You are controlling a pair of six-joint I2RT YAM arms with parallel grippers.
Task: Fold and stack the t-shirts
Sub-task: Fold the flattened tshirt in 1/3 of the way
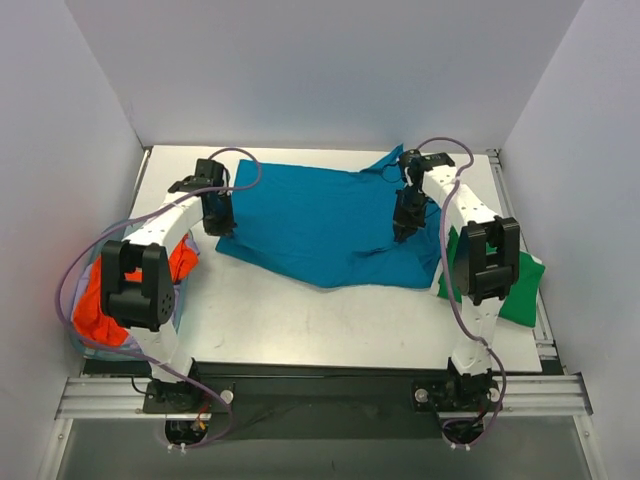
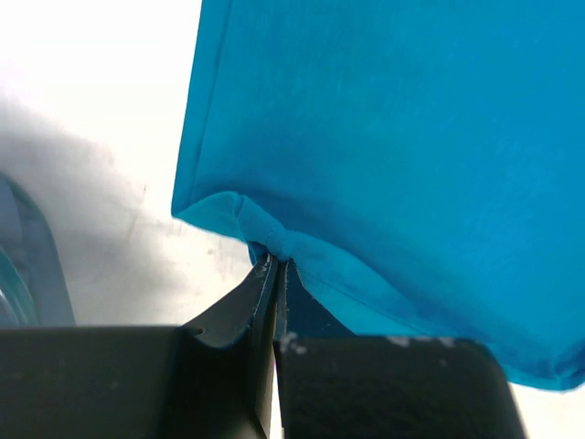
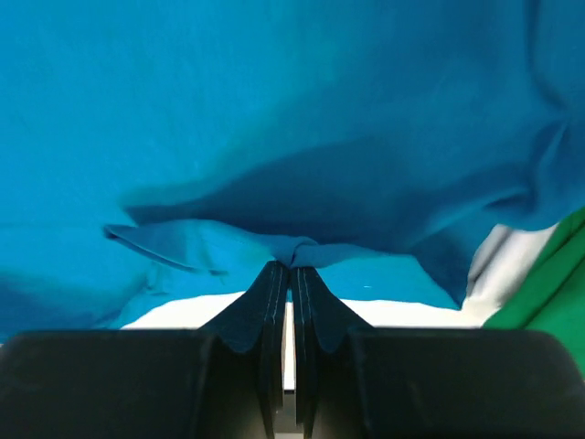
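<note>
Both left hand (image 2: 274, 259) and right hand (image 3: 291, 268) clamped on teal shirt (image 1: 320, 220), green shirt (image 1: 522, 292) nearby

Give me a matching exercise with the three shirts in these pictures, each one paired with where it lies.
Things:
1. teal shirt
2. green shirt
3. orange shirt

Places:
A. bunched at the far left
B. spread out in the middle
C. at the far right

Pairs: 1-B, 2-C, 3-A
</note>
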